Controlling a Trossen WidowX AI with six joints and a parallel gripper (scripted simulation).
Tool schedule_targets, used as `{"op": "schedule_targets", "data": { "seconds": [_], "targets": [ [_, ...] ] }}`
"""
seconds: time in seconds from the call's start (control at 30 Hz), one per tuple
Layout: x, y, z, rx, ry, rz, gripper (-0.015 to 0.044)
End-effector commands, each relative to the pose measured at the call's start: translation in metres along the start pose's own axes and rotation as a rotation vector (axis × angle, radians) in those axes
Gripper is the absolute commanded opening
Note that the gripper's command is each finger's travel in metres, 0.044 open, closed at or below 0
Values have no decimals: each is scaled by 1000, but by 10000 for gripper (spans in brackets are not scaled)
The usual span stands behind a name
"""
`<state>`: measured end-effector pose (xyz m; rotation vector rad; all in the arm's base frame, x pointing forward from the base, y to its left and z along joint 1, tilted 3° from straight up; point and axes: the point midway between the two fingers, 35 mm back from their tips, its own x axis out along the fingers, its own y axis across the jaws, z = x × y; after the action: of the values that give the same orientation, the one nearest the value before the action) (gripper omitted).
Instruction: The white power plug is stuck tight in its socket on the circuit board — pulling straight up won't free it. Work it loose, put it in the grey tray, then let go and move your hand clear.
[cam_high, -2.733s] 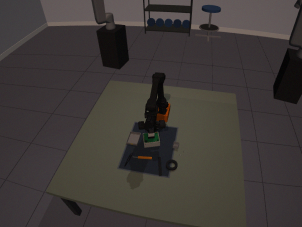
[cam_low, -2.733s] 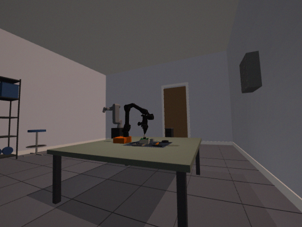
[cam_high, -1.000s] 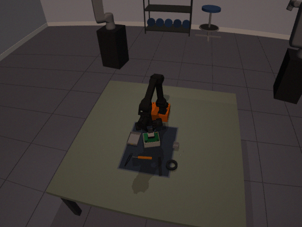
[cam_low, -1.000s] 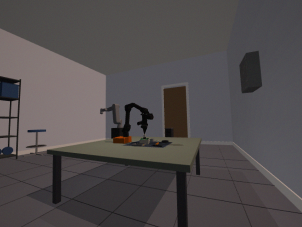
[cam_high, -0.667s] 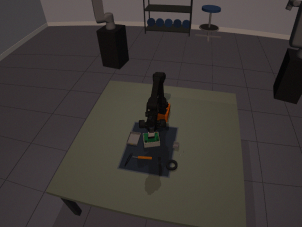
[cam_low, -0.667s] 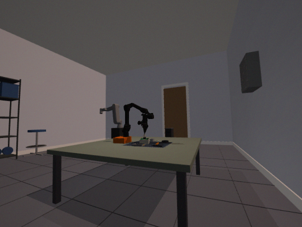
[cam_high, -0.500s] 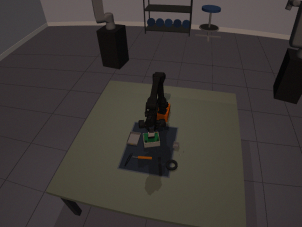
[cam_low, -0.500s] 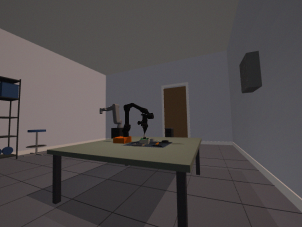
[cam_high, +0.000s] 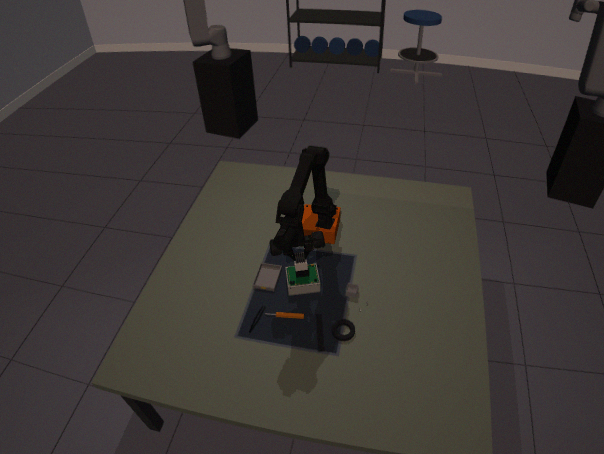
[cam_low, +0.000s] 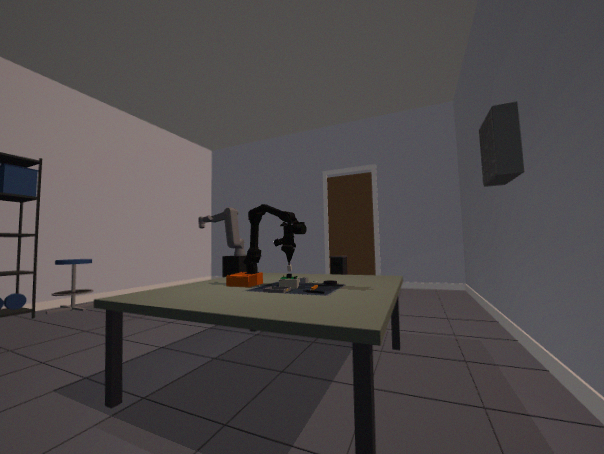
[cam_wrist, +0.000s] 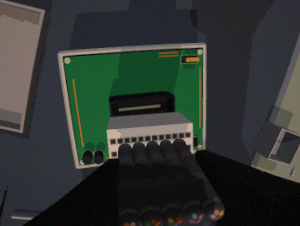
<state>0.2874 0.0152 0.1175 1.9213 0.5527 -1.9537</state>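
The white plug (cam_high: 301, 266) (cam_low: 289, 268) (cam_wrist: 150, 131) is up out of the black socket (cam_high: 302, 273) (cam_wrist: 141, 105), a little above it; the socket's slot shows in the wrist view. My gripper (cam_high: 300, 263) (cam_low: 289, 265) (cam_wrist: 157, 164) is shut on the plug, with dark wires rising from it between the fingers. The green circuit board (cam_high: 312, 275) (cam_wrist: 90, 75) sits in a pale box below. The grey tray (cam_high: 268, 277) (cam_low: 277, 289) (cam_wrist: 17, 60) lies left of the board in the top view and holds nothing that I can see.
A dark mat (cam_high: 330, 272) lies under the board and tray. An orange-handled screwdriver (cam_high: 290, 315), a thin black tool (cam_high: 256, 320), a dark bar (cam_high: 320, 332) and a black ring (cam_high: 343, 330) lie nearer the front. A small grey block (cam_high: 352, 290) is right of the board. An orange box (cam_high: 327, 235) stands behind.
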Motion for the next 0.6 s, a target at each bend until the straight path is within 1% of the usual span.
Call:
{"op": "schedule_targets", "data": {
  "seconds": [0.0, 0.37, 0.57],
  "targets": [
    [-10, -9, 0, -2, 8, 85, 0],
    [-9, -9, 0, -2, 8, 85, 0],
    [-5, 2, 3, -2, 8, 86, 0]
  ]
}}
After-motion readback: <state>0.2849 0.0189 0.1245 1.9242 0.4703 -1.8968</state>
